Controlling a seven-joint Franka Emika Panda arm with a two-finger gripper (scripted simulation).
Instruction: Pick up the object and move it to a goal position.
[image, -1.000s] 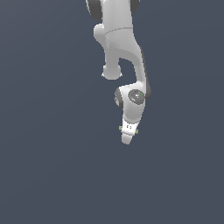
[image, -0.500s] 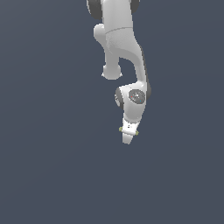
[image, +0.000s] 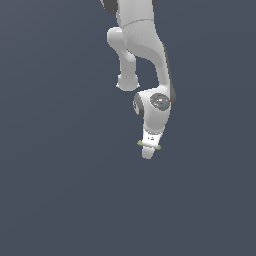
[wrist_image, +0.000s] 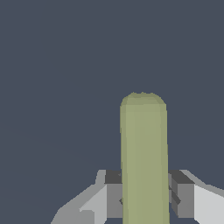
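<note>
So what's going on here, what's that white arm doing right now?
The white arm's hand is closed on a small olive stick. In the wrist view the stick sits between the two fingers, which press on its sides. In the exterior view its ends poke out on either side of the hand. Only a plain grey background shows around it, and no goal marker is visible.

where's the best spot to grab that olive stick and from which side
Around its middle, across the thin width. The olive stick is a slim straight bar with rounded ends, so a mid-length grip keeps it balanced. The gripper already has it that way: the jaws sit against its two long sides in the wrist view, and both ends poke out either side in the exterior view.
</note>
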